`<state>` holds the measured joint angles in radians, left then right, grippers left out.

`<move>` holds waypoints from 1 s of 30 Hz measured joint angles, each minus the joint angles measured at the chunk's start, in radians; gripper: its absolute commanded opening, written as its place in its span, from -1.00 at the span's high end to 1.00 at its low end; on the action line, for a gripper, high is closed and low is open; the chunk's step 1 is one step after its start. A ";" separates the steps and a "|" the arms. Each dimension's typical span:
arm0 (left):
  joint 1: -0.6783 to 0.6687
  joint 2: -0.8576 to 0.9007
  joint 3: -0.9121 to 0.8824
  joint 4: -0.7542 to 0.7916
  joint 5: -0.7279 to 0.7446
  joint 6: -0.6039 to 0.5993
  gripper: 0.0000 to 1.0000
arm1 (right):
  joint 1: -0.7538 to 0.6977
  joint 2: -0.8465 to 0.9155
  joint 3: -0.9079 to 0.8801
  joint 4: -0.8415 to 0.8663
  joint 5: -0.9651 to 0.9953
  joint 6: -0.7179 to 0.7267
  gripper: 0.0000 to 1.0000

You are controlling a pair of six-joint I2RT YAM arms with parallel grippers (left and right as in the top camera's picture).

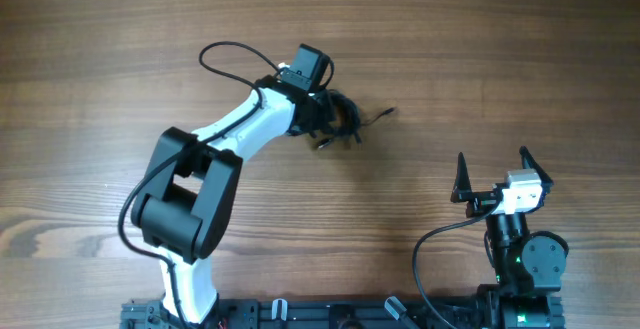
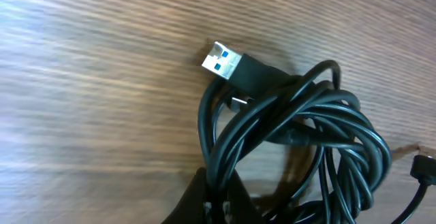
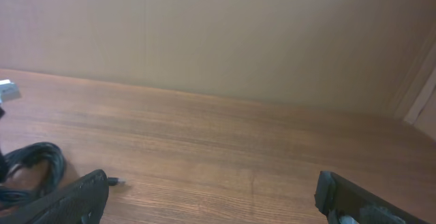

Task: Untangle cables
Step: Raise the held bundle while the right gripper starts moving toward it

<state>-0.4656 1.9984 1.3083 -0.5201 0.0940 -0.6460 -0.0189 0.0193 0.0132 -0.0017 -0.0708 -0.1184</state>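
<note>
Wood-grain table (image 1: 480, 49), plain beige wall (image 3: 238, 33) behind. All cables (image 2: 300, 122) bunched in one coil, upper centre of overhead. My left pincer (image 2: 218, 207) is clamped on its strands; right pincer (image 1: 492, 172) fully spread, empty, lower right. USB-A plug (image 2: 225, 62) only visible in left wrist, wall only in right wrist.

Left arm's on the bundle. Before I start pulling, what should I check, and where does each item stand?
1. Left gripper shut on the cables: ok.
2. How many strands are in that grip: cannot tell, it sits at the edge of the left wrist view.
3. Cables separated: not ok, one tangled coil.
4. USB plug sticking out of the coil, easy to reach: ok.
5. Right gripper open: ok.
6. Right gripper close to the coil: not ok, it sits well apart.
</note>
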 measured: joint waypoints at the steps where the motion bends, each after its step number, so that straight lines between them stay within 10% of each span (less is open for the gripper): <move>1: 0.007 -0.012 0.000 -0.014 0.000 0.014 0.92 | 0.000 0.000 0.000 0.000 0.000 0.000 -1.00; 20: 0.021 -0.174 0.001 -0.206 -0.019 0.798 0.92 | 0.000 0.000 0.000 0.000 0.000 0.000 -1.00; 30: 0.021 -0.162 -0.011 -0.252 -0.001 0.885 0.92 | 0.000 0.000 0.000 0.000 0.000 0.000 -1.00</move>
<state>-0.4442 1.8366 1.2968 -0.7723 0.0933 0.2386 -0.0189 0.0193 0.0132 -0.0017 -0.0708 -0.1184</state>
